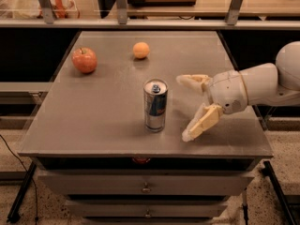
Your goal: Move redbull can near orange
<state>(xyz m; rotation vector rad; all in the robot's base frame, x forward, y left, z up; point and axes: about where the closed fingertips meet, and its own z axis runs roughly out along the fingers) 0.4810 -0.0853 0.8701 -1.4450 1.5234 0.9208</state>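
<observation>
The redbull can (155, 105) stands upright near the front middle of the grey table (103, 121), silver and blue with a blue tab on top. The orange (140, 50) lies at the back middle of the table, well behind the can. My gripper (185, 107) is just right of the can, at the can's height, with its two pale fingers spread wide open and empty. One finger (192, 81) points toward the can's top, the other (201, 123) hangs lower near the table's front. The gripper is not touching the can.
A red apple (84, 60) with a stem lies at the back left of the table. Drawers (145, 187) sit under the tabletop. A shelf rail with posts (122, 3) runs behind the table. My white arm (262, 86) reaches in from the right.
</observation>
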